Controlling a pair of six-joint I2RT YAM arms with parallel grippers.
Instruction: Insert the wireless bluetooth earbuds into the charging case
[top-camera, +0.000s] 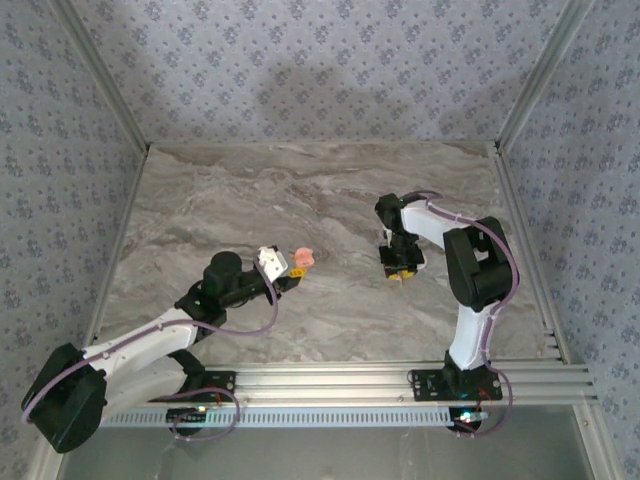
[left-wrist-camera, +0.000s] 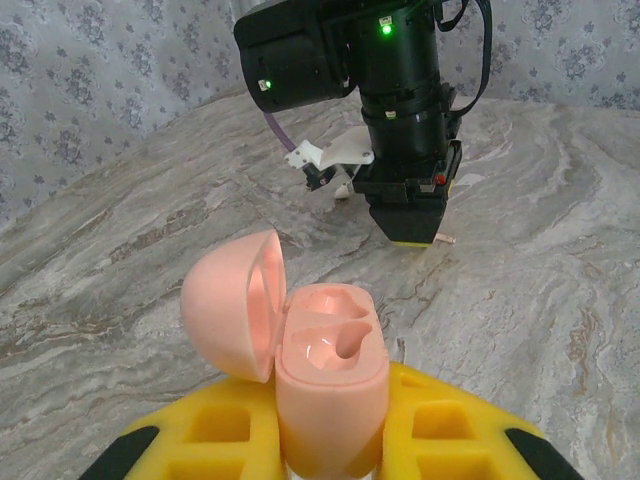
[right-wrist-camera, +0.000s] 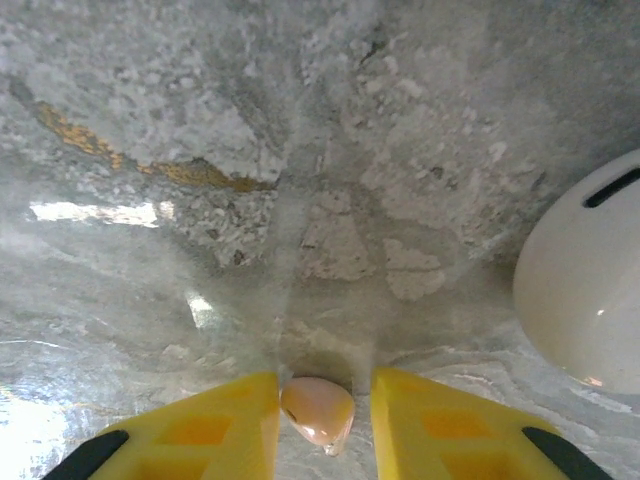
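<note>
The top external view showed the left gripper (top-camera: 284, 266) at centre left of the grey marble-patterned tabletop (top-camera: 330, 195), with the small pink plastic charging case (top-camera: 303, 260) at its tip. The right gripper (top-camera: 400, 266) stood apart from it at centre right, pointed down at the surface.

The left wrist view gave the detail of the case. The yellow fingers (left-wrist-camera: 225, 432) were clamped on the case body (left-wrist-camera: 330, 395) at lower centre. The rounded lid (left-wrist-camera: 232, 305) was swung open to the left, and two moulded cavities faced the camera. The right gripper (left-wrist-camera: 412, 225) appeared at upper centre of this frame, close above the marble.

The right wrist view showed the tiny pale pink earbud (right-wrist-camera: 318, 410) at bottom centre, between the yellow fingers (right-wrist-camera: 215, 420) of the right gripper (right-wrist-camera: 322, 395). The fingers stood narrowly apart around it. Whether they pressed on it could not be determined. A white rounded body (right-wrist-camera: 580, 290) occupied the right edge.
</note>
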